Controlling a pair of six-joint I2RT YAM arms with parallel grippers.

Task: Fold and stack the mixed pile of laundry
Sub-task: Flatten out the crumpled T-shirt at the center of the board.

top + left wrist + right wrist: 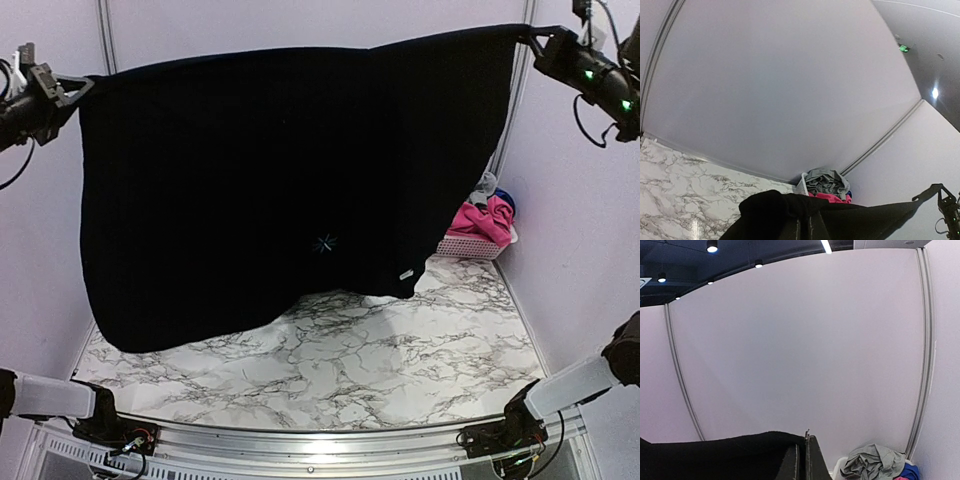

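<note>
Two corners of the black cloth (270,180) are pinched high in the air, one by each arm. The left jaws are closed tight on the upper left corner, and the left wrist view shows the fabric bunched right at them. Between the two sets of jaws the top edge runs taut, rising a little toward the right jaws, so the cloth hangs open and flat over the tabletop (400,370). I judge this a spread to smooth it before it is laid down for a first fold. Low on the cloth, nearer the right jaws, are a small star-shaped mark (323,242) and a pale tag (406,274); any writing is too small to read. The right jaws are likewise clamped on the upper right corner. Well below them, the rest of the pile sits in a white basket (470,247): a pink piece (478,222), a blue piece (505,200) and grey trousers (826,181).
</note>
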